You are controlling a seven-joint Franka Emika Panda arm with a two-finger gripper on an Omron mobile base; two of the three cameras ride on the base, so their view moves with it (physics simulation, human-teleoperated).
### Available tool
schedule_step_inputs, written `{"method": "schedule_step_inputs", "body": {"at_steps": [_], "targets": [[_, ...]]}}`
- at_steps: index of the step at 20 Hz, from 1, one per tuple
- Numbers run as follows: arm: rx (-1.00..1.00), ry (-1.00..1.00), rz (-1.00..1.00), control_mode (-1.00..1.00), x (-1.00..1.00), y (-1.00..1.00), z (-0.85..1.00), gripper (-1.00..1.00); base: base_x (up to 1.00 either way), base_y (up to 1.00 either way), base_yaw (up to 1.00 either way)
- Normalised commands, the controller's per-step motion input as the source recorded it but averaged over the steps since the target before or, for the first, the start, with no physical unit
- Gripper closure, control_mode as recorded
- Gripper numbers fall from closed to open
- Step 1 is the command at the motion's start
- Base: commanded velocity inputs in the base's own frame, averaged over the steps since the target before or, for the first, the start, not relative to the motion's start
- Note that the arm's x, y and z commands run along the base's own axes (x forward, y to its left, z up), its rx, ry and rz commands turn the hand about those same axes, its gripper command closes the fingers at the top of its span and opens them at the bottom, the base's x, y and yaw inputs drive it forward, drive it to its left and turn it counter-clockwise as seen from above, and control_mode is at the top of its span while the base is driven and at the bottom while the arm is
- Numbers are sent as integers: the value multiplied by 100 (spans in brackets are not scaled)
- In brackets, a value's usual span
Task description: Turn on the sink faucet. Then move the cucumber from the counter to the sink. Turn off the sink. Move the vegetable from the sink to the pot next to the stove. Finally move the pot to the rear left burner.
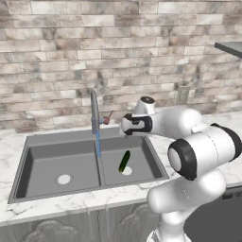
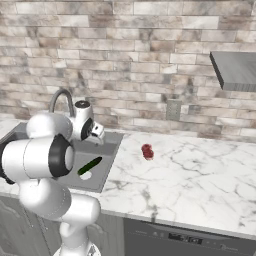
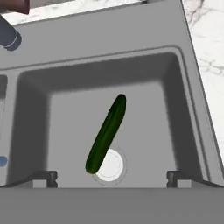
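At the left, the sink [image 1: 28,156] has 2 basins, and the left basin holds nothing but its drain. The faucet [image 1: 94,111] stands behind the divider with a blue stream of water [image 1: 98,144] falling from its spout, so the water is on. In the right basin the cucumber [image 1: 125,161] lies on the floor, one end over the drain [image 3: 111,166]. The gripper [image 3: 111,177] hangs above that basin, its fingers wide apart and holding nothing. Further right, a small red object [image 2: 147,151] sits on the counter [image 2: 200,175].

I judge 2 steps done: faucet on, cucumber in the sink. Left to do: shut off the water, carry the cucumber to the pot, then set the pot on the rear left burner.
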Motion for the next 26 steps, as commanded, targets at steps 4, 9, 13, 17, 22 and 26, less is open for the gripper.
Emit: {"method": "schedule_step_inputs", "body": {"at_steps": [4,9,13,17,22,26], "targets": [[0,-14,38,-100,15,0,25,-100,0,0,0],[0,-14,41,-100,16,0,9,-100,0,0,0],[0,-19,40,-100,15,-3,0,-100,0,0,0],[0,-17,32,-100,13,-7,-3,-100,0,0,0],[0,-1,3,-100,9,-3,-1,-100,0,0,0],[2,-14,14,-100,27,0,0,-100,0,0,0]]}}
